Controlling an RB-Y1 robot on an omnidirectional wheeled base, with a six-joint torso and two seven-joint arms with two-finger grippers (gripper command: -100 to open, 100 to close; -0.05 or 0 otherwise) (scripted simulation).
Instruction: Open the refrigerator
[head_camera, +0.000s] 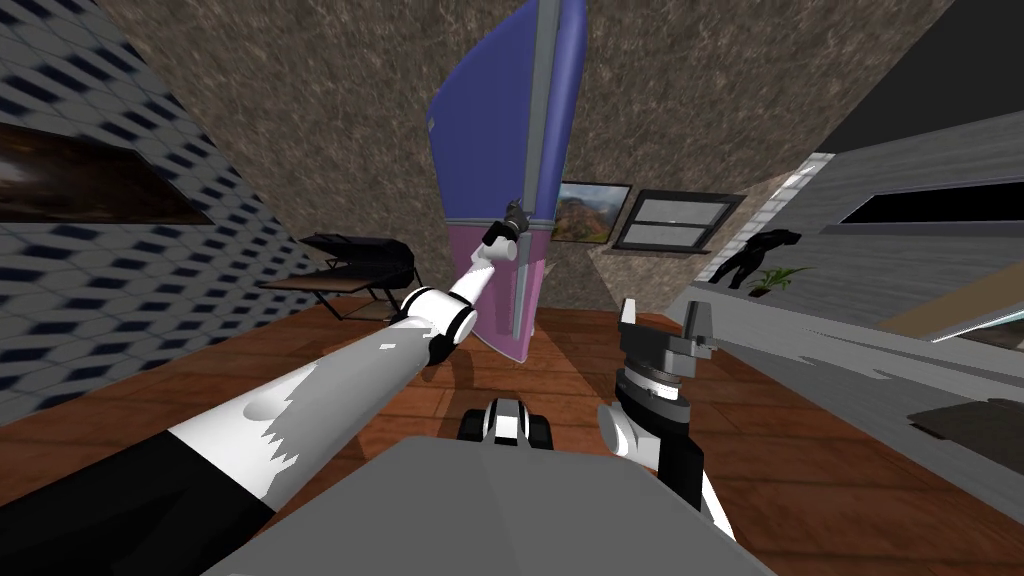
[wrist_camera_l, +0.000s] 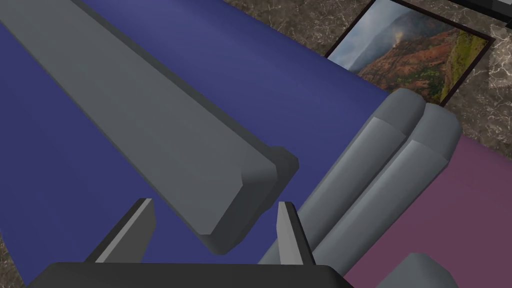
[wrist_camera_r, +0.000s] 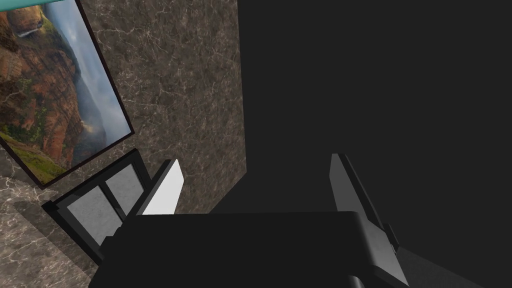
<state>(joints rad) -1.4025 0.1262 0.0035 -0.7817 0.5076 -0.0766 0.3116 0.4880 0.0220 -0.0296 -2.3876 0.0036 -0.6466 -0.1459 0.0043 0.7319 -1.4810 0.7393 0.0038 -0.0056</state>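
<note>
The refrigerator (head_camera: 495, 130) stands ahead with a blue upper door (wrist_camera_l: 65, 165) and a pink lower door (wrist_camera_l: 450, 220). A long grey handle (head_camera: 543, 110) runs down the blue door. My left arm is stretched out to it, with the left gripper (head_camera: 515, 214) at the handle's lower end near the seam between the doors. In the left wrist view the left gripper (wrist_camera_l: 212, 227) is open, and the handle's end (wrist_camera_l: 235, 195) lies between its fingers (wrist_camera_l: 289, 232) without being pressed. My right gripper (head_camera: 665, 322) is held up near my chest, open and holding nothing (wrist_camera_r: 257, 190).
Two rounded grey bars (wrist_camera_l: 390, 165) lie beside the handle's end over the pink door. A dark low table with a black object (head_camera: 360, 262) stands left of the refrigerator. A picture (head_camera: 590, 211) and a window (head_camera: 675, 221) hang behind it. A grey counter (head_camera: 850, 330) runs along the right.
</note>
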